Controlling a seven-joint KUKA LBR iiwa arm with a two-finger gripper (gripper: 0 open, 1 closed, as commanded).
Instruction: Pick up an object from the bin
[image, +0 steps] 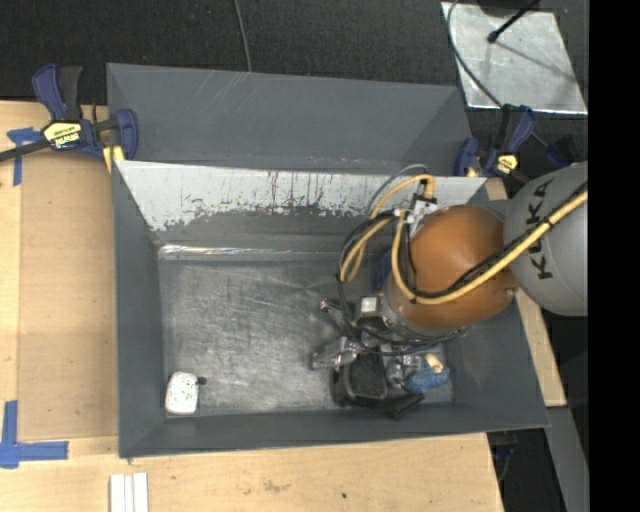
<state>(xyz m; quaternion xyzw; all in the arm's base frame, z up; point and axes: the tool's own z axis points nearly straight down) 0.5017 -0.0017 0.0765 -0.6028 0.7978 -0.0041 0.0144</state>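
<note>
A small white rounded block (181, 392) lies in the front-left corner of the grey bin (240, 300). Well to its right the jaws hang low over a black lump (365, 382), with a blue piece (432, 378) just beside it. I cannot tell whether they are wide or narrow.

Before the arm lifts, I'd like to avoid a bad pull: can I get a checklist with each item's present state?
1. End effector down among the things at the lower right of the bin floor in the view: ok.
2. Black thing directly under it: ok.
3. Blue thing crowding close beside: not ok.
4. Something actually gripped: cannot tell.
5. White thing far off in the lower left corner: ok.
</note>
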